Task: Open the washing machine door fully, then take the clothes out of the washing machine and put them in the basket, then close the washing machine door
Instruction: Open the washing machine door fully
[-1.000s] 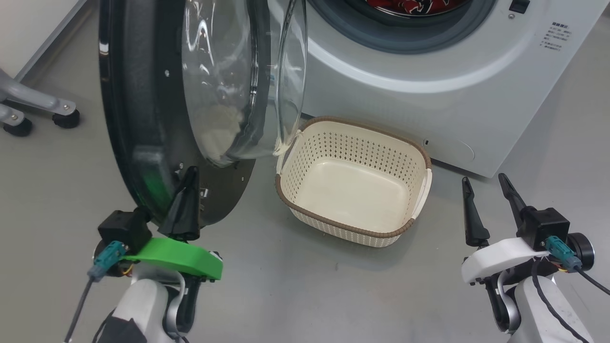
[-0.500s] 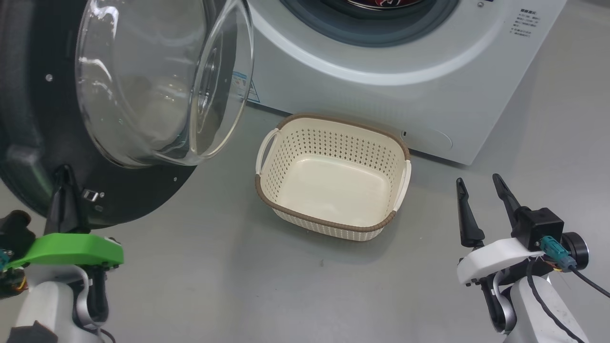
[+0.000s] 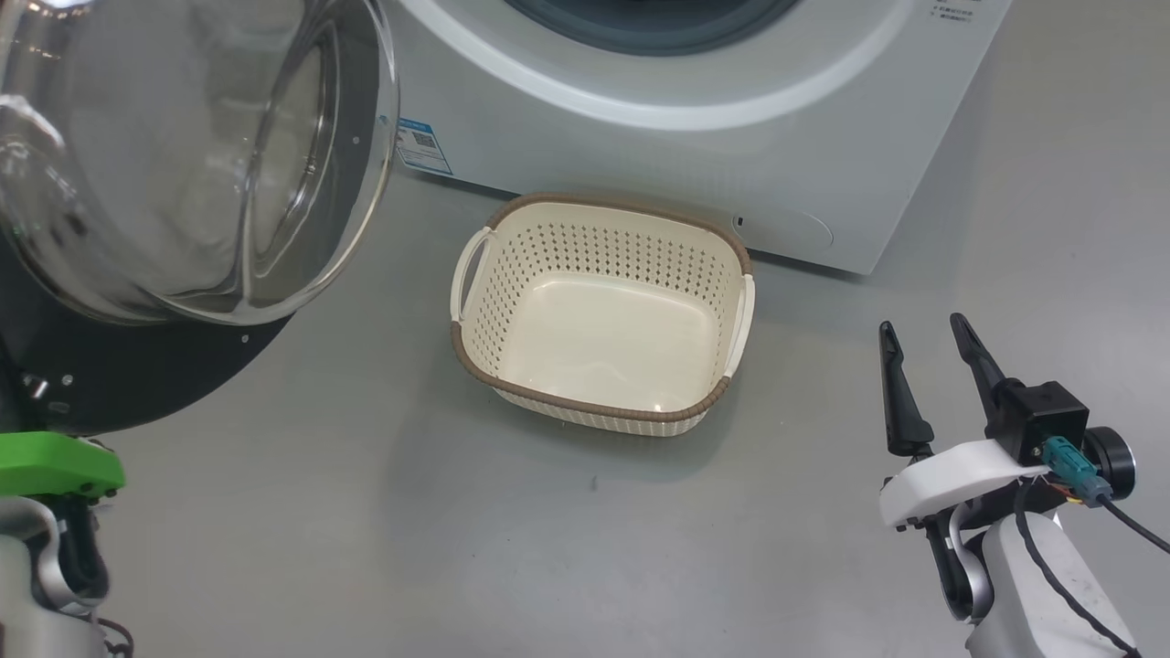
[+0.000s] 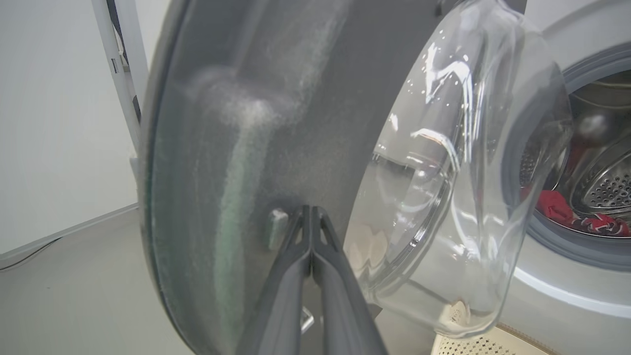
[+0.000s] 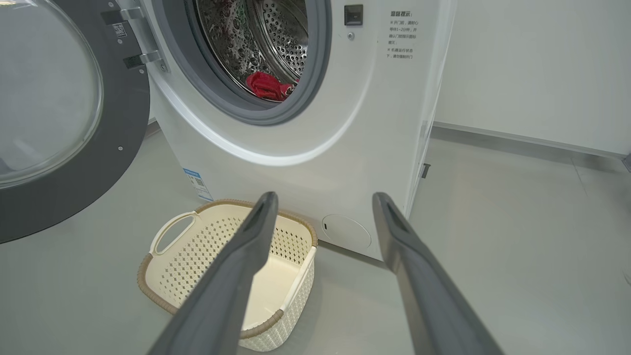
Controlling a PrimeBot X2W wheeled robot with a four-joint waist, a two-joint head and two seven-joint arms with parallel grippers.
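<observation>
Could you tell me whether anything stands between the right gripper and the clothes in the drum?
Nothing visible does. The washing machine door stands aside to the left, the drum mouth is uncovered, and the clothes lie in plain view beyond the open right gripper. The basket sits lower, on the floor.

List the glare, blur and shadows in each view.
Head view: sharp, with white glare streaks on the washing machine door glass and a soft shadow beside the basket. Left wrist view: the door's dark ring is smeared and grainy, bright highlights sit on the glass, and the left gripper is soft. Right wrist view: the washing machine is crisp and evenly lit, and the right gripper is blurred close up.
</observation>
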